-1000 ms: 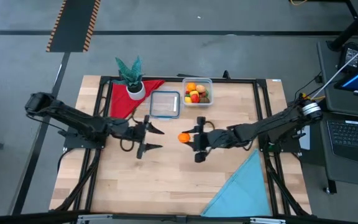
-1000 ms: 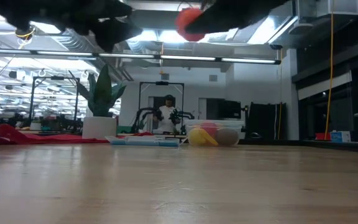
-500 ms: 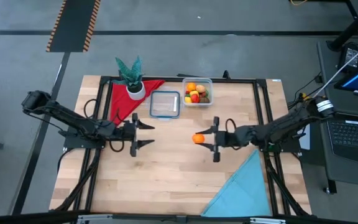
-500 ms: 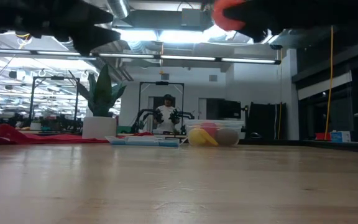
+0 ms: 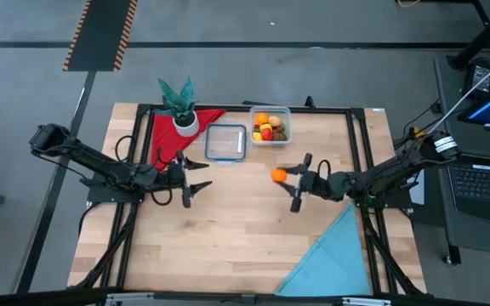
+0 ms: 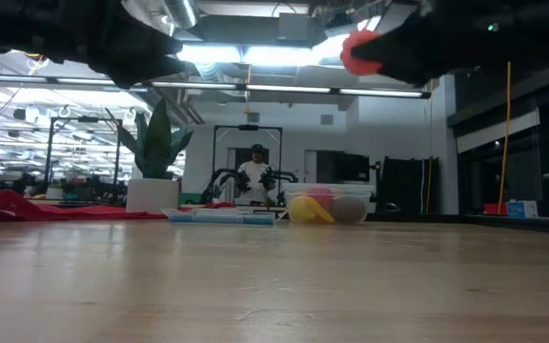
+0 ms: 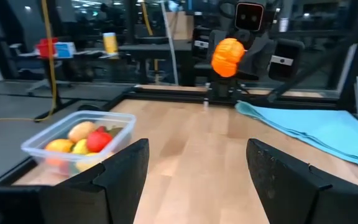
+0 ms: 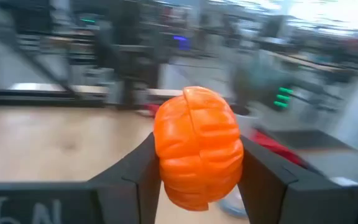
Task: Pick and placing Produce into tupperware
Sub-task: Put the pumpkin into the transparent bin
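Note:
The tupperware (image 5: 269, 126) stands at the far middle of the table with several toy fruits inside; it also shows in the left wrist view (image 7: 79, 140) and the low view (image 6: 327, 205). An orange ribbed toy pumpkin (image 5: 278, 175) is high above the table centre in my right gripper (image 5: 282, 177), near of the tub. It is also in the low view (image 6: 362, 52) and the left wrist view (image 7: 229, 57). My left gripper (image 5: 196, 175) hovers open, left of centre, holding nothing (image 7: 194, 180). My right gripper pinches the pumpkin's two opposite sides (image 8: 166, 162) between its two fingers (image 8: 135, 177). The fingers come level from the table's right side. The pumpkin is lifted clear of the table, high above it.
A flat clear lid with a blue rim (image 5: 225, 142) lies left of the tub. A potted plant (image 5: 179, 106) stands on a red cloth (image 5: 173, 140) at the far left. A light blue cloth (image 5: 330, 255) covers the near right corner. Bare wood lies between.
My right gripper, still holding the pumpkin, has moved toward the table's right and then toward the far edge, nearer the tub. My left gripper has drawn back a little toward the left edge, still open.

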Controlling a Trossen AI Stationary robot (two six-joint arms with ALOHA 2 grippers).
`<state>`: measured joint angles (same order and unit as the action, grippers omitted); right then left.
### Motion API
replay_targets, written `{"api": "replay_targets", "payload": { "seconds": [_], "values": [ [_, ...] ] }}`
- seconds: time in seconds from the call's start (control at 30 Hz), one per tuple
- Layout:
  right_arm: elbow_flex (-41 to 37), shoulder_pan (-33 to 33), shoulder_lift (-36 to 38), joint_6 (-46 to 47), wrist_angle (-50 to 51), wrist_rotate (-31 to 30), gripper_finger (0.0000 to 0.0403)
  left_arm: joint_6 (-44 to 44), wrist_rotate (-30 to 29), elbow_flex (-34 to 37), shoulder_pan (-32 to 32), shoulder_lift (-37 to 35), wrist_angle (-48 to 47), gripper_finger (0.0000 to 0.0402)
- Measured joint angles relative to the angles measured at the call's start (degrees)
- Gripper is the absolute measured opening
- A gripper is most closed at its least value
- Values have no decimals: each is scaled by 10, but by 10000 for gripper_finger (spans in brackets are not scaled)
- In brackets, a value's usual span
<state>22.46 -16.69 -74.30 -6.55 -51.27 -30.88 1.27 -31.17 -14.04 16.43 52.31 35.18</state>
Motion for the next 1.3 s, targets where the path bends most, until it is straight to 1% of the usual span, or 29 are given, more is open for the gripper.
{"api": "replay_targets", "payload": {
  "seconds": [0.13, 0.2, 0.23, 0.3, 0.43, 0.5, 0.7, 0.87, 1.0, 1.13, 1.3],
  "values": [
    [0, 0, 0, -3, 0, -133, 172, 0, -22, 0, -3, 0, 0, 263],
    [0, 1, 0, -11, 0, -184, 172, 0, -22, 0, -8, 0, 0, 263],
    [0, 2, 0, -13, 1, -202, 172, 0, -23, 0, -10, 0, 0, 263],
    [0, 11, 0, -13, 1, -204, 172, 0, -23, 0, -15, 0, 0, 263],
    [0, 49, 0, -6, 7, -151, 172, 0, -23, 0, -21, 2, -1, 264],
    [2, 79, 0, 22, 21, -113, 172, 0, -23, 0, -22, 2, -1, 266],
    [34, 194, 0, 109, 144, 8, 172, 0, -23, 0, -22, 2, -12, 262],
    [79, 260, 0, 122, 222, 88, 172, 2, -22, 0, -22, 2, -39, 261],
    [133, 297, -8, 123, 298, 144, 172, 11, -22, 0, -22, 2, -53, 261],
    [208, 333, -32, 125, 426, 179, 172, 13, -22, 0, -22, 2, -60, 261],
    [303, 365, -71, 127, 570, 203, 172, 16, -22, 0, -22, 2, -63, 261]
  ]
}}
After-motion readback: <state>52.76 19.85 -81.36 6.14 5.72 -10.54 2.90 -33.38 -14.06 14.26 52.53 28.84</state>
